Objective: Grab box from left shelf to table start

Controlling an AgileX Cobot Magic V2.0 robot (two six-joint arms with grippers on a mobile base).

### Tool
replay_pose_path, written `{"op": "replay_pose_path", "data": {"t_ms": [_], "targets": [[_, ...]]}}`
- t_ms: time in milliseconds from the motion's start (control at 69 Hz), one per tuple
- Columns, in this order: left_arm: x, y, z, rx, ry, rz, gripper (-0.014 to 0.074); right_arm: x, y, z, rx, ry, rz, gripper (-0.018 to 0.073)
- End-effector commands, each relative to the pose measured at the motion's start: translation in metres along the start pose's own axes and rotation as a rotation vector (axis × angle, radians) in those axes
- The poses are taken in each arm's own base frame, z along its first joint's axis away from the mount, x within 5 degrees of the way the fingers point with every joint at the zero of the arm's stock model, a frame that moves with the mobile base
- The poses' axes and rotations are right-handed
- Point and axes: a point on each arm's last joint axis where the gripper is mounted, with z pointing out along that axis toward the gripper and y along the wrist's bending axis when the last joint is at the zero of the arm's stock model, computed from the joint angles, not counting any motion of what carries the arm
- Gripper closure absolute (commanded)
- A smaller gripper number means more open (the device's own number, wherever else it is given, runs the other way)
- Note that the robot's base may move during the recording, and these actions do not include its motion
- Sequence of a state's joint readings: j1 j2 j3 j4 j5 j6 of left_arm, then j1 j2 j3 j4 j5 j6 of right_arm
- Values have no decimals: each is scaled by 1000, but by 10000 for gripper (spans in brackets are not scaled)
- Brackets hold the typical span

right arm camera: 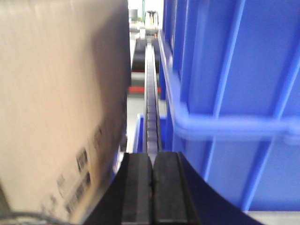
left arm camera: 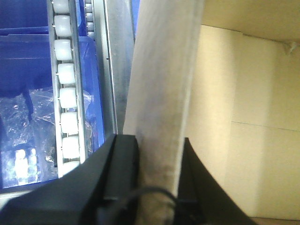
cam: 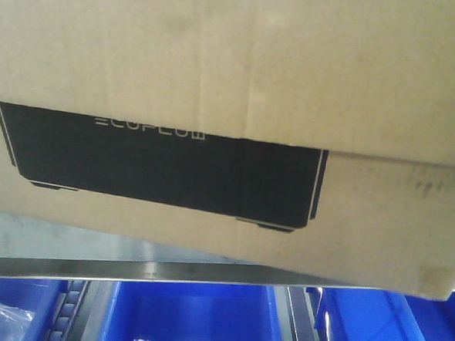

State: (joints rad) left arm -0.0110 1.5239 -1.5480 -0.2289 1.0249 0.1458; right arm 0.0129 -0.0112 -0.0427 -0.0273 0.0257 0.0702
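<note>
My left tool [left arm camera: 158, 157] is clamped on an edge panel of the box [cam: 241, 71], one jaw on either side. My right tool [right arm camera: 153, 164] has its pads pressed together on nothing, just beside the box. The box is tilted over the front rail of the shelf [cam: 128, 271], above the blue bins [cam: 195, 323]. I judge the grab made on one side only; the whole carry to the bench, which is out of view, is left
</note>
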Motion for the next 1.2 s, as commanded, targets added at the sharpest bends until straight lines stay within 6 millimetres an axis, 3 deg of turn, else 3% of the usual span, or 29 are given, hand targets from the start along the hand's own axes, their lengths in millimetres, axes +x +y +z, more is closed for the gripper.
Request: {"op": "replay_pose_path", "data": {"t_ms": [0, 261, 507, 623, 710, 811, 1043, 1188], "targets": [[-12, -7, -21, 55, -137, -109, 694, -36, 1, -6, -2, -142, 7, 503], [-21, -6, -23, 57, -232, -217, 694, -90, 3, -2, 5, -67, 6, 503], [-25, -5, -24, 63, -272, -278, 694, -147, 6, 21, 9, 71, 25, 489], [-25, -5, -24, 63, -277, -278, 694, -169, 9, 35, -6, 148, 49, 328], [-25, -5, -24, 63, -277, -278, 694, -182, 13, 48, -37, 221, 74, 111], [-25, -5, -24, 63, -277, -278, 694, -189, 19, 62, -90, 339, 81, -39], [-25, -5, -24, 63, -277, -278, 694, -215, 34, 91, -251, 434, 81, -52], [-25, -5, -24, 63, -277, -278, 694, -215, 36, 119, -272, 534, 93, -52]]}}
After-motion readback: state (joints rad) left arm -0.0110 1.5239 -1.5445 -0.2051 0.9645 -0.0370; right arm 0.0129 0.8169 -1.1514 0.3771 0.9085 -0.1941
